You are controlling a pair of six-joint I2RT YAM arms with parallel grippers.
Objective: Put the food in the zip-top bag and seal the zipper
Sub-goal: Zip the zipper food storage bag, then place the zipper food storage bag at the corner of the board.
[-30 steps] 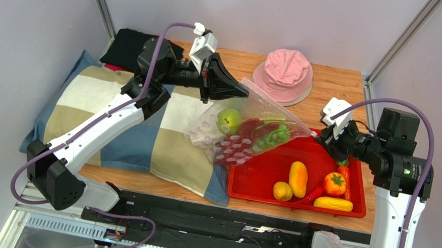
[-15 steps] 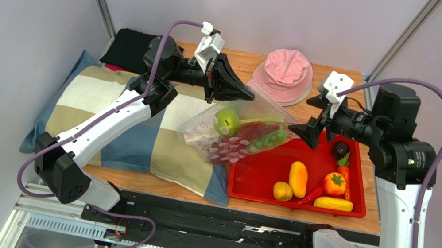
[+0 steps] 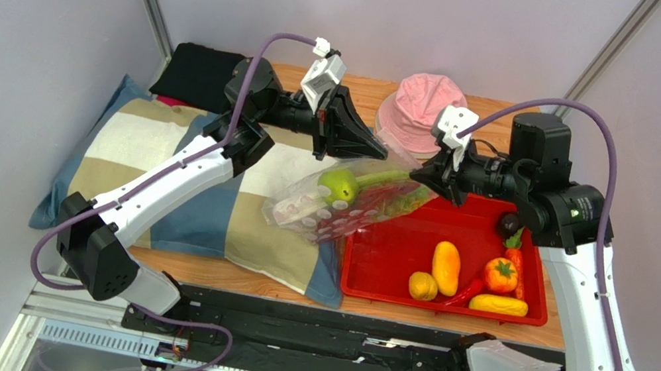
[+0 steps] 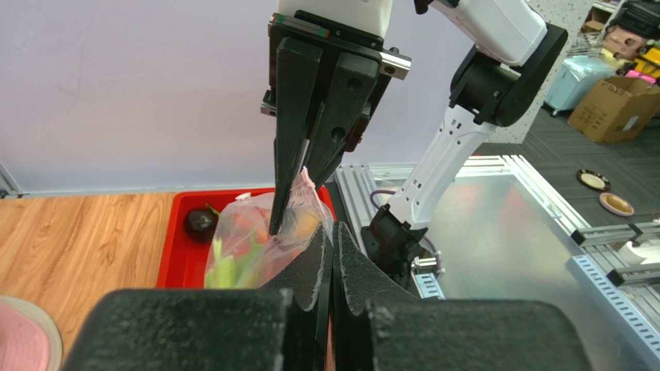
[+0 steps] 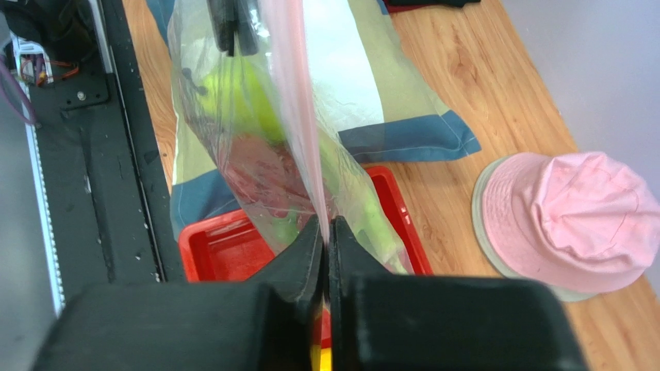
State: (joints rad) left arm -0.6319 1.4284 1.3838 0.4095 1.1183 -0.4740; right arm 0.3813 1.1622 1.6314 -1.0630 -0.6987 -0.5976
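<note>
From above: one bag [image 3: 341, 209], one tray [image 3: 390, 256], two grippers. The bag hangs over the tray's left edge. Its long axis slants from low on the left, outside the tray, up to the tray's far-left corner, mouth edge uppermost. The left gripper [image 3: 379, 147] and right gripper [image 3: 417, 176] are both pinched together on that edge, close to each other. One green apple [image 3: 338, 183] sits inside. Seven loose toys [image 3: 445, 265] crowd the tray's right half.

Left wrist: both grippers pinch the bag's edge, with the tray behind it.

Right wrist: the pink zipper [image 5: 298, 100] runs taut, straight away from the clamped fingers. One pink hat [image 5: 558, 224] lies beyond the tray.
</note>
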